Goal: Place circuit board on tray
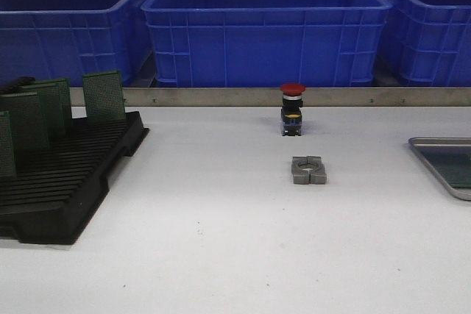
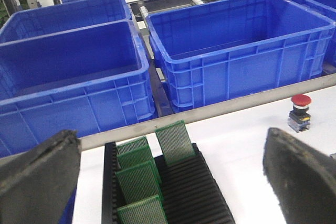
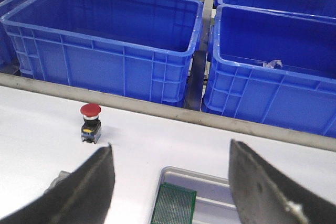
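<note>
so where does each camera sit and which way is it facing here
Front: looks forward over the table at the black rack, red push button, grey block and tray; no robot parts show.
Left wrist: above the rack, facing the blue crates; both open fingers show.
Right wrist: above the tray, where a green board lies; open fingers show.
All three views share the button.

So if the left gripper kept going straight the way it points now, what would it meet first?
Probably the green circuit boards standing in the black slotted rack, which lie between the open jaws of the left gripper. Depth is hard to judge.
</note>
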Robot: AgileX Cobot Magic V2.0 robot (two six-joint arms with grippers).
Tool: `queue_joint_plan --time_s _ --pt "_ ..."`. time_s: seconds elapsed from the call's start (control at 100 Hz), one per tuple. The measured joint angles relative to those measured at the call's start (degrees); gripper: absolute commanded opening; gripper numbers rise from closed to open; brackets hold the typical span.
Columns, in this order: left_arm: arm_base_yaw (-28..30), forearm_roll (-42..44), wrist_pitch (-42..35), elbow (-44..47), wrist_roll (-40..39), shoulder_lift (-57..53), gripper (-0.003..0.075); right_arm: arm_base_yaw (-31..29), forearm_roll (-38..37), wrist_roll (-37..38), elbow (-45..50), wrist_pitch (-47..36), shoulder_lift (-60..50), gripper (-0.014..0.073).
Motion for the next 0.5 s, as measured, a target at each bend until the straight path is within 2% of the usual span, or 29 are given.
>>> queue_joint_plan --time_s 0.13,0.37,0.44,0.5 --pt "0.0 -1.6 -0.5 4.4 0.0 -4.2 0.0631 0.0 0.6 0.7 3.0 -0.2 -3.9 0.0487" --pt "0.0 -3.5 -3.0 7.8 -0.1 -5.4 0.0517 0.0 0.9 1.3 3.8 -1.2 -5.1 0.0474" --pt "0.0 -3.7 -3.4 7.8 -0.2 -5.5 0.0479 0.0 0.9 1.3 3.8 -1.3 -5.1 0.0423" --pt "0.0 -3.9 -3.4 7.8 -0.2 -5.5 0.0443 0.0 0.9 1.3 3.8 -1.4 -5.1 0.0346"
